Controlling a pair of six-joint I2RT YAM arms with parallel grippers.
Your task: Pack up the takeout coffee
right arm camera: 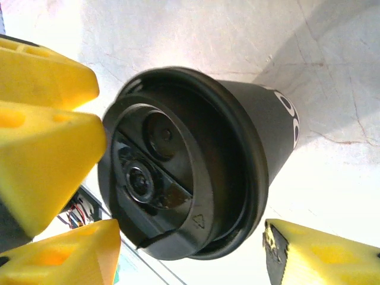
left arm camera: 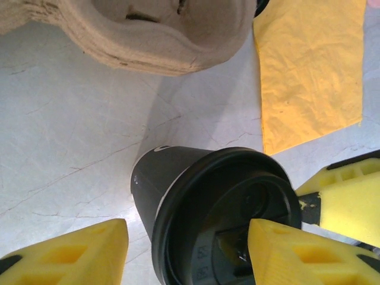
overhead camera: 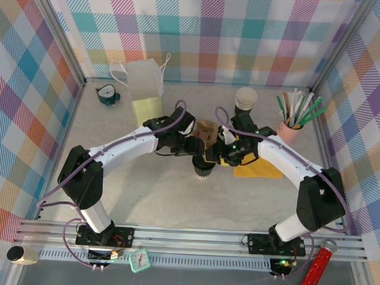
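From above, the coffee cup (overhead camera: 203,170) sat mid-frame, just under the brown carrier (overhead camera: 205,130), yellow napkin (overhead camera: 259,167) to its right. Left wrist view: cup low and centre, left gripper (left arm camera: 185,255) spread wide around it, lower-left finger (left arm camera: 77,252) clear of it. Right wrist view: cup dead centre, right gripper (right arm camera: 190,255) spread as well, a gap beside the lower-right finger (right arm camera: 314,258)

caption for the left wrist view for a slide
Open left gripper straddling the black paper cup with glossy black plastic lid, near a brown pulp carrier and yellow sheet.
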